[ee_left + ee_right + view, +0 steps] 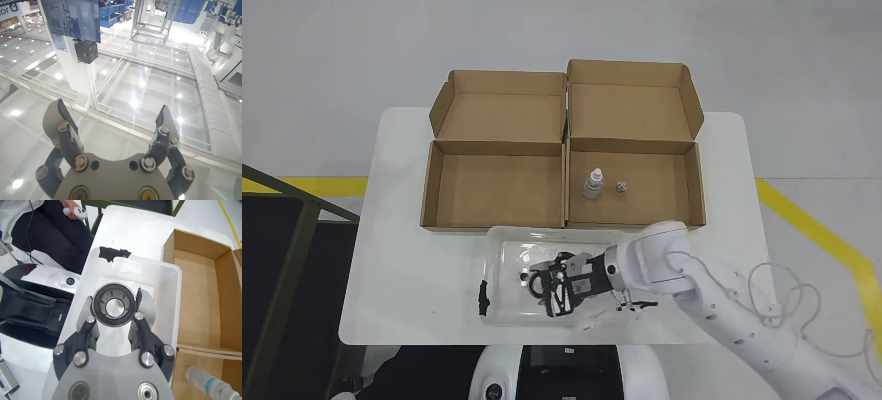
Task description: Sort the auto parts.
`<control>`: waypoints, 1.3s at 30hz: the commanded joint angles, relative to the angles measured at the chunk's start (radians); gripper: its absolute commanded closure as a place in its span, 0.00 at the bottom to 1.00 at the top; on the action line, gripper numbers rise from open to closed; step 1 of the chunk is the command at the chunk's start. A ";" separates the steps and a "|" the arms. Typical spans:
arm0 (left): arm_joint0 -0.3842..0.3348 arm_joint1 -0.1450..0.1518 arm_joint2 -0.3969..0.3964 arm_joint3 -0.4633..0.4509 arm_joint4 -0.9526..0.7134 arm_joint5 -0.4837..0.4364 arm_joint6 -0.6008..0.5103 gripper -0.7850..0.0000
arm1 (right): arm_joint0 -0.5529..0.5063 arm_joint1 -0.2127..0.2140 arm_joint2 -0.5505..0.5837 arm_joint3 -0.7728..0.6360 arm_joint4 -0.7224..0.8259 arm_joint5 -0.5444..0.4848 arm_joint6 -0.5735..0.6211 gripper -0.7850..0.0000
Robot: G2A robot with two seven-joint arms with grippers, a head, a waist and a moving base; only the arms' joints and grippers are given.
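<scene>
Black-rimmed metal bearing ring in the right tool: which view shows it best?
Right wrist view: the black-rimmed metal bearing ring sits face-on, clamped in the right tool over the white plastic tray. Top view gives a small dark shape at the tool's tip. Left wrist view faces the ceiling.

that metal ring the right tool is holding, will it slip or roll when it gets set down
The ring looks like rigid metal, so it is probably stiff and heavy for its size. Its smooth round rim, pinched at two sides by the right tool, could slip or pivot. Set on edge it would likely roll; laid flat it should stay.
</scene>
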 commanded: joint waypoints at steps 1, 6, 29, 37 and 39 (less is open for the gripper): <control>0.000 0.000 0.000 0.000 0.000 0.000 0.000 0.00 | -0.005 0.005 0.019 -0.020 0.015 -0.005 -0.001 1.00; 0.000 0.000 0.000 0.000 0.000 0.000 0.000 0.00 | -0.011 0.017 0.065 -0.056 0.071 -0.011 -0.016 1.00; 0.000 0.000 0.000 0.000 0.000 0.000 0.000 0.00 | 0.006 0.055 0.344 -0.135 0.349 0.039 -0.168 1.00; 0.000 0.000 0.000 0.000 0.000 0.000 0.000 0.00 | -0.017 0.072 0.474 -0.159 0.418 0.046 -0.215 1.00; 0.000 0.000 0.000 0.000 0.000 0.000 0.000 0.00 | -0.024 0.075 0.499 -0.167 0.431 0.048 -0.225 1.00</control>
